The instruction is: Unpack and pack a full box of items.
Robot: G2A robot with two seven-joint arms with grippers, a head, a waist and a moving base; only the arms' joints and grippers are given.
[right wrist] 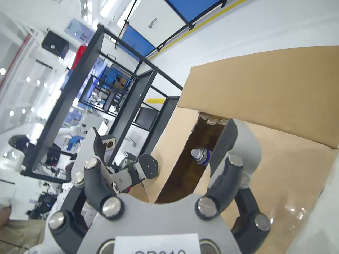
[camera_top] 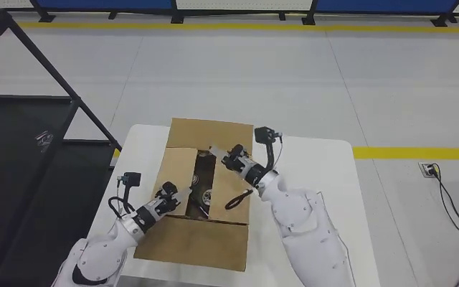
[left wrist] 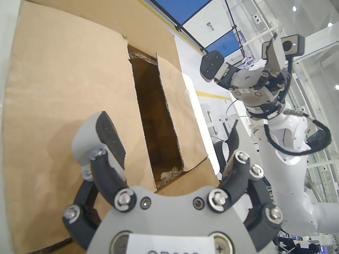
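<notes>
White table carries cardboard box at centre, flaps folded open. Pale floor all around, yellow line painted across it. Blue panels along far edge of room. Black metal frame stands beside table's left side. Floor socket with cable right of table. Dark items crowd box's narrow opening; spray can among them. Left hand over left inner flap, spread wide, holding nothing. Right hand above opening's far end, also wide, empty.
</notes>
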